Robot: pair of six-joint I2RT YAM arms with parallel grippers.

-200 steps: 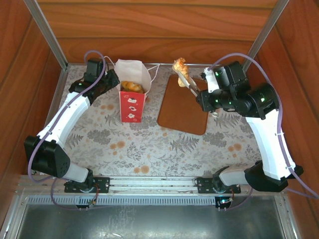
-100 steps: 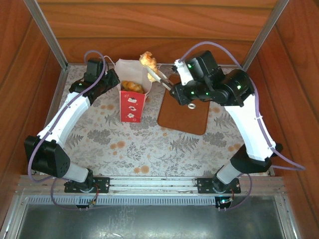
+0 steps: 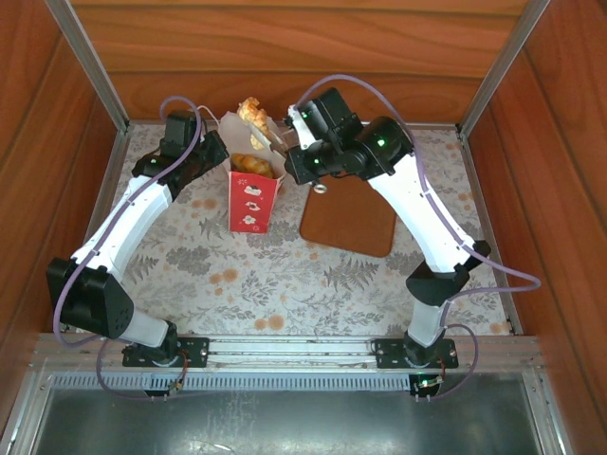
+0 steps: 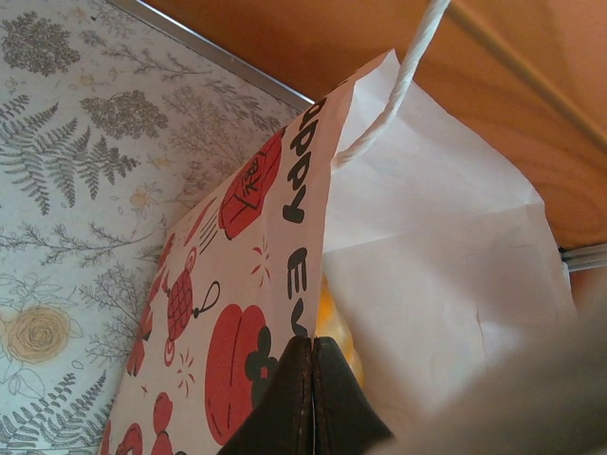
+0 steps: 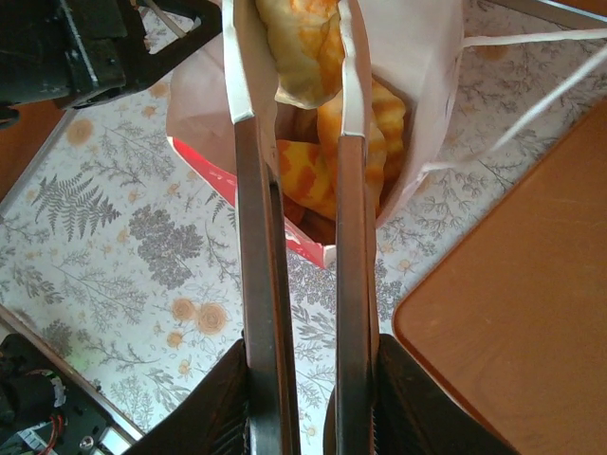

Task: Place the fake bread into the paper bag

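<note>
Right gripper (image 3: 295, 164): reaches left across the table to the top of the paper bag (image 3: 252, 194); it holds metal tongs, closed on the held pastry (image 3: 251, 110).
Held pastry: a golden-brown piece with pale patches, pinched between the tips of the tongs. From above it lies over the rear part of the bag's open mouth. From the right wrist it sits in line with the opening, with the white bag wall (image 5: 417, 57) just behind and to the right of it.
Bread in the bag (image 3: 250, 165): golden pieces already lie inside, seen past the held pastry (image 5: 375, 123) and as a yellow sliver at the bag's inner edge (image 4: 332, 318).
Paper bag: upright, white at the top with a red front with white marks, and a string handle looping from the rim.
Left gripper (image 3: 220, 156): at the bag's left side; its dark fingers (image 4: 285, 403) are pressed together, the bag's corner edge running down into the seam between them.
Brown board (image 3: 351, 223): flat on the table to the right of the bag, under the right arm.
Patterned table cover (image 3: 285, 275): fern and flower print beneath bag and board.
</note>
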